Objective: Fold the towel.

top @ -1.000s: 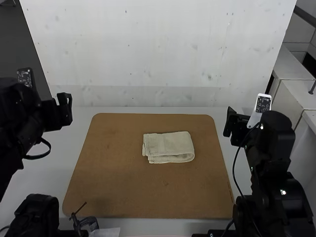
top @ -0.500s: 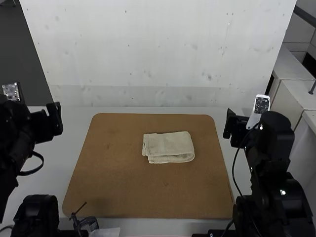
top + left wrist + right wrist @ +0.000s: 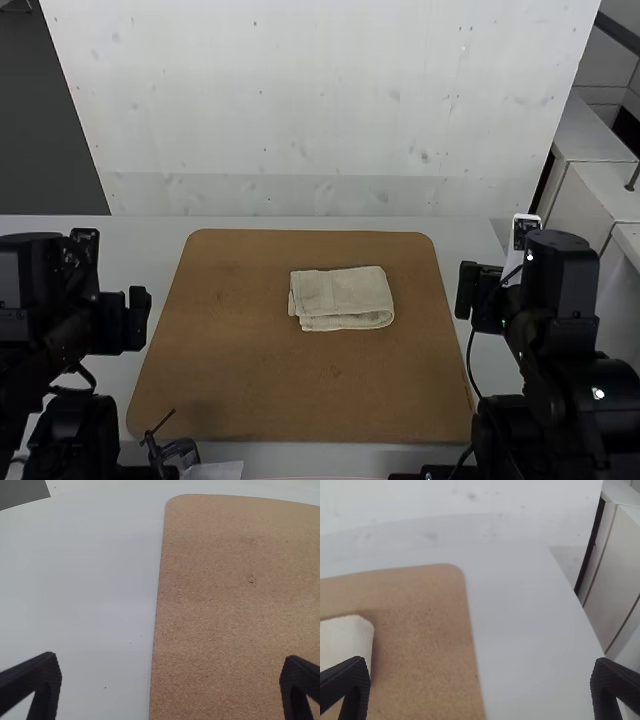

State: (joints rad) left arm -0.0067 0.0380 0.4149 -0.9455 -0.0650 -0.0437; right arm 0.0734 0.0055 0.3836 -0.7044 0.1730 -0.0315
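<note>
Towel [image 3: 342, 292], folded, on brown board [image 3: 260, 380]

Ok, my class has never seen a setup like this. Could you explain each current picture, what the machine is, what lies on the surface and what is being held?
The machine is two black robot arms, left and right, each ending in a two-finger gripper. The high view looks forward and down from above and behind them. The other two pictures come from cameras on the arms' wrists, each looking out past its own two fingers.

On the pale table lies a brown board with rounded corners, and on it a cream towel, folded into a small layered bundle. Nothing is held: the left gripper and right gripper are both open, away from the towel.
</note>
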